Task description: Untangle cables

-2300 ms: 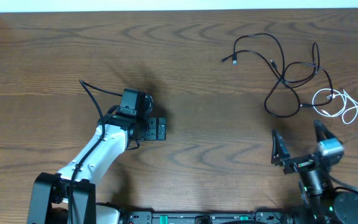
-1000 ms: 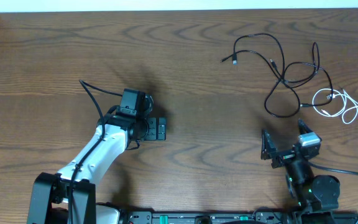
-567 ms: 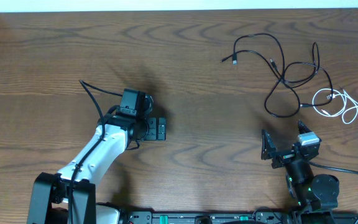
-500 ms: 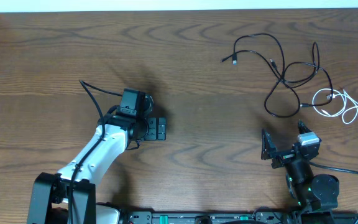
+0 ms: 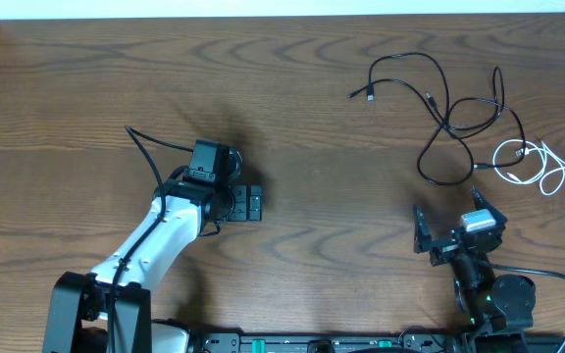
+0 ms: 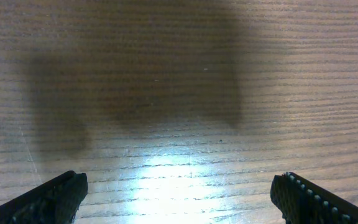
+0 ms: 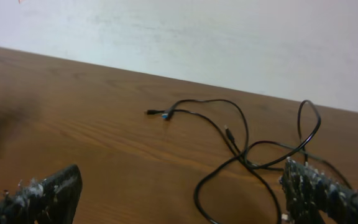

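Note:
The cables lie in a loose tangle at the table's far right. Thin black cords (image 5: 447, 125) loop over one another, and a thin white cord (image 5: 538, 165) is coiled at their right end. My right gripper (image 5: 451, 222) stands open just in front of the tangle, with nothing between its fingers. In the right wrist view the black cords (image 7: 197, 192) lie ahead of the open right gripper (image 7: 179, 196), the nearest loop close to the right finger. My left gripper (image 5: 248, 203) is open over bare wood at centre left, far from the cables; the left wrist view shows the left gripper (image 6: 179, 199) with only tabletop under it.
The brown wooden table (image 5: 341, 118) fills the overhead view, with a pale wall along its far edge. A thick black wire (image 5: 145, 152) arcs off the left arm. The arm bases sit at the near edge.
The right gripper moved left and a little toward the cables earlier, then only turned slightly over the last second. The left arm and the cables have not moved.

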Motion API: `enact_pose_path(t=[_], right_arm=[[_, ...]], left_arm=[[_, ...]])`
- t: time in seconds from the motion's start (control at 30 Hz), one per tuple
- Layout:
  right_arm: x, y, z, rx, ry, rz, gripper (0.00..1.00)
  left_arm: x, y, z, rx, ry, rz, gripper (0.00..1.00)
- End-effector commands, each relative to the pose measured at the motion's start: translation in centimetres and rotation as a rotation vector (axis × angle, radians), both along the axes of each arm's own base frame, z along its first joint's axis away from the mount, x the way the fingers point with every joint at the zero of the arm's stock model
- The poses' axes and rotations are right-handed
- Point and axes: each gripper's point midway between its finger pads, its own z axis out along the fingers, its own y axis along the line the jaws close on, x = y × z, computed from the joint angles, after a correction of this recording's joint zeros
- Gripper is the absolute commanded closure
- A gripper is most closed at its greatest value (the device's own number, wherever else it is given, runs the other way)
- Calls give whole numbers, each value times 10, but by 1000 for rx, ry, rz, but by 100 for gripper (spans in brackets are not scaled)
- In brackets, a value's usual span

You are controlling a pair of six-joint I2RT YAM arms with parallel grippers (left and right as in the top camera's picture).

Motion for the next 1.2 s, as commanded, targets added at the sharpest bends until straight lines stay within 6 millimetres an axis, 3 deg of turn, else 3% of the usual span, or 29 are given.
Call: enact_pose_path(t=[0.0,0.57,0.73,0.83,0.9,1.03,1.17], right_arm=[[0,-1,-2,-67,-12,-1,1],[0,-1,-2,-67,-12,-2,1],[0,-1,-2,-67,-12,-2,1],[0,-1,-2,-67,-12,-2,1],[0,-1,-2,-67,-12,-2,1],[0,-1,-2,-67,-12,-2,1],[0,-1,-2,-67,-12,-2,1]], left_arm=[[-3,2,-5,9,18,-1,0],[-3,2,-5,9,17,-1,0],[-1,2,3,2,-13,-1,0],[3,1,18,-10,-63,-1,0],[7,12,30,60,-125,-27,0],[14,18,70,71,-271,-3,0],[1,21,107,50,-369,2,0]])
